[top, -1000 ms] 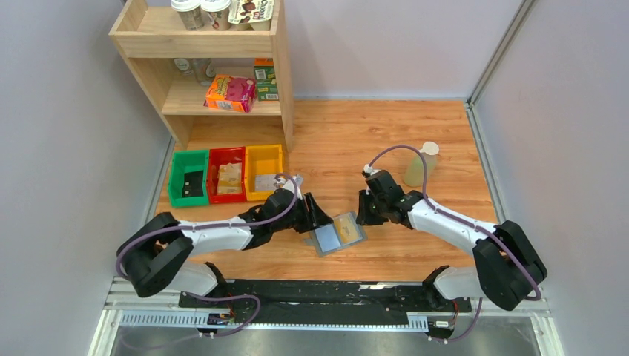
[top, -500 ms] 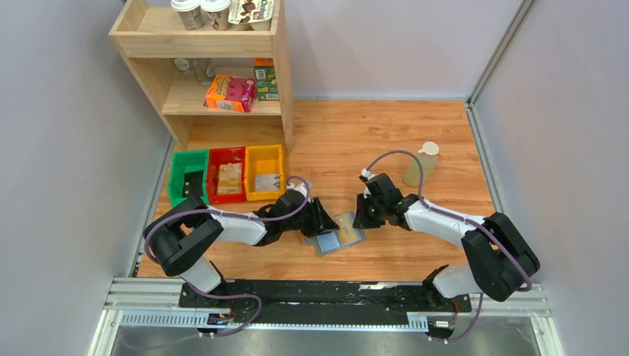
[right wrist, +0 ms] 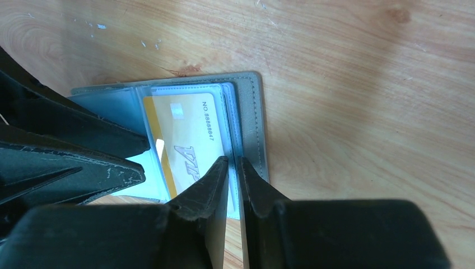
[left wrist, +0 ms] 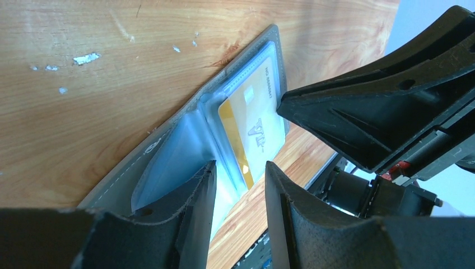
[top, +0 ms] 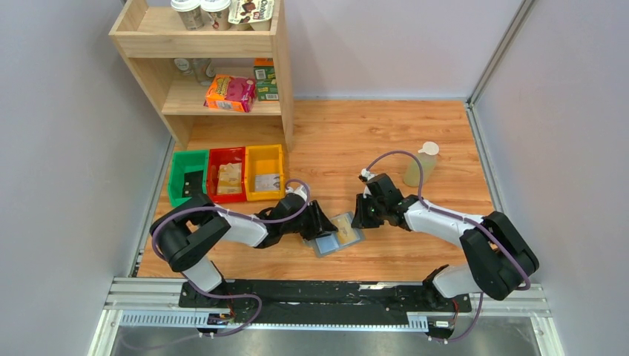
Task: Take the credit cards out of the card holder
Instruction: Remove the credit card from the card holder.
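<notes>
Scuffed wooden tabletop point(top: 334, 141), pale walls point(top: 59, 148). Grey bifold card holder point(top: 336, 234) open near yellow plastic bin point(top: 265, 148), thin yellow card point(right wrist: 185, 137) inside. Left gripper point(left wrist: 238, 168) slightly parted, holding nothing; right gripper point(right wrist: 234, 162) almost closed, maybe on slot edge.

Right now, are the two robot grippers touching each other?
Apart. In the right wrist view, a strip of the yellow credit card in the card holder shows between the left gripper and the right gripper.

Left claw point(left wrist: 240, 171) ajar, right claw point(right wrist: 233, 163) tight.
</notes>
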`<act>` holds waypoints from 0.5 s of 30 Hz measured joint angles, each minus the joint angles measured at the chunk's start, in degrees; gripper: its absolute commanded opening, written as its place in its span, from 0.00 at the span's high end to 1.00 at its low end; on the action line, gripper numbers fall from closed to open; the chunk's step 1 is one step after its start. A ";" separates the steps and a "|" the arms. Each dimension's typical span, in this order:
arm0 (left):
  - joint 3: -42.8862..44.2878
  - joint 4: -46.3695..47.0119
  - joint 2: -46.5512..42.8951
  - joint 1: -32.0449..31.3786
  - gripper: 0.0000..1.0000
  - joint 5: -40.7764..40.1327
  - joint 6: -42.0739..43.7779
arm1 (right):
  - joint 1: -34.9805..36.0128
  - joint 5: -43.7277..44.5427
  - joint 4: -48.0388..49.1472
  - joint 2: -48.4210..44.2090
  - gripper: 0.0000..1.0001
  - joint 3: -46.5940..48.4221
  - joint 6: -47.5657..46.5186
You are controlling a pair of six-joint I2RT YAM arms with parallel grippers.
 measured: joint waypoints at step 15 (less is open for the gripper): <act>-1.68 12.63 6.05 0.04 0.61 1.64 -3.02 | -0.48 0.00 1.11 0.00 0.83 -0.31 0.04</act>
